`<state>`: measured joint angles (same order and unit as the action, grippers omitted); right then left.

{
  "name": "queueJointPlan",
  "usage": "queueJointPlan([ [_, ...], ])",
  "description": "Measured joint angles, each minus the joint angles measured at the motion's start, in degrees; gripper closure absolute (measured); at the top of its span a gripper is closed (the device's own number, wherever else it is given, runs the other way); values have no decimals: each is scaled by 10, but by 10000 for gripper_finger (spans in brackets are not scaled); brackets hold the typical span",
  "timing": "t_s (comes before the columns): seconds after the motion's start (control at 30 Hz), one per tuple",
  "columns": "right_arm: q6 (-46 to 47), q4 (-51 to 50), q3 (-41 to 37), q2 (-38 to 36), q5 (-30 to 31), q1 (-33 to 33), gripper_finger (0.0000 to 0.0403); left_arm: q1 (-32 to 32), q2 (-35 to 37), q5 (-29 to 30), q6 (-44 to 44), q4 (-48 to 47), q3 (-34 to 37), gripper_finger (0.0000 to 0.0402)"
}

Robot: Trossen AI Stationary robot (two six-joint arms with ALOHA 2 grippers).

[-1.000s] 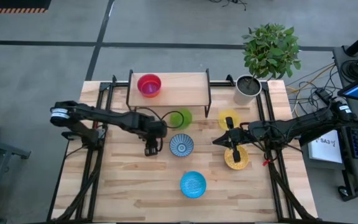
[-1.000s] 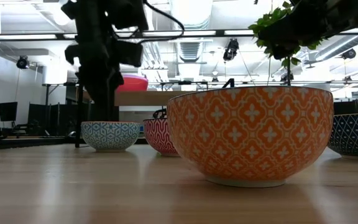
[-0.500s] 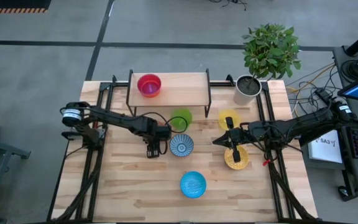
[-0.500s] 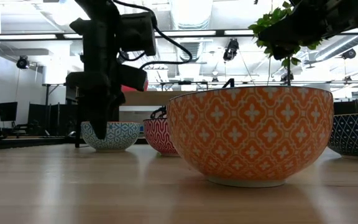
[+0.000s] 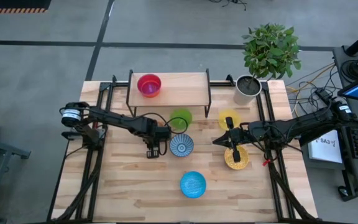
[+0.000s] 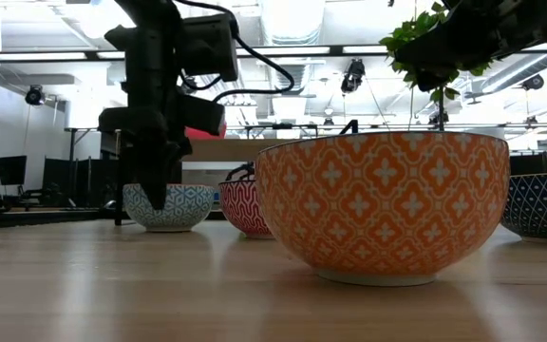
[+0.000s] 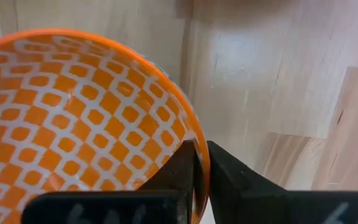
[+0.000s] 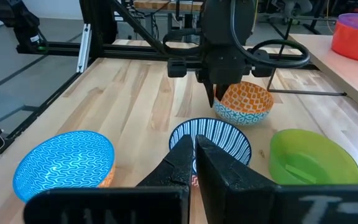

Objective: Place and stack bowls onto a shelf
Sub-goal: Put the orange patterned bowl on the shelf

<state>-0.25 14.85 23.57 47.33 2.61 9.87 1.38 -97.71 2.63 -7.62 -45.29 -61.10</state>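
The left arm is reaching from the desk's left edge toward the middle, its wrist bent so the left gripper point(image 5: 155, 151) is pointing straight down. In the left wrist view its two dark fingers point(image 7: 185, 171) are pinching the rim of the orange-patterned bowl point(image 7: 73, 118), one inside and one outside. From above this bowl is mostly hidden under the gripper. The right wrist view shows the same grip, with the gripper point(image 8: 213, 96) coming down on the bowl's point(image 8: 244, 102) edge.

Just beside it, at the desk's centre, the blue-white striped bowl point(image 5: 181, 145) is sitting. The green bowl point(image 5: 181, 118) is standing behind it, close to the front of the shelf point(image 5: 185, 84), which is standing along the desk's far edge. A red bowl point(image 5: 149, 84) is resting on the shelf's top board, toward its left end. The light blue bowl point(image 5: 192, 184) is lying nearer the desk's front edge.

The right arm is stretching in from the desk's right edge, lying low and nearly level. The right gripper point(image 5: 230, 146) is hanging with its fingers pressed together, holding nothing, between the yellow bowl point(image 5: 229, 118) and the gold bowl point(image 5: 237, 158). A grey plant pot point(image 5: 248, 88) is standing at the far right corner.
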Motion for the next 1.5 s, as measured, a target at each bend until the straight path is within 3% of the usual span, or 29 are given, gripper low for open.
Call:
queueJointPlan([
  [0.23, 0, -1, 0, 0, 1, 0, 394, 18, 20, -30, 18, -75, -36, 397],
  [0.43, 0, -1, 0, 0, 4, 0, 394, 31, 33, -24, 59, -154, -138, 398],
  [0.73, 2, -13, 0, 0, 6, 0, 394, 24, 19, 13, 190, -163, -281, 399],
  [0.9, 1, -12, 0, 0, 6, 0, 394, -6, 3, 63, 264, -148, -338, 399],
  [1.2, -1, -9, 0, 0, 6, 0, 394, -94, -42, 65, 350, -99, -401, 399],
  [1.5, -4, -10, 1, 0, 6, 0, 394, -159, -90, 65, 398, -42, -405, 398],
])
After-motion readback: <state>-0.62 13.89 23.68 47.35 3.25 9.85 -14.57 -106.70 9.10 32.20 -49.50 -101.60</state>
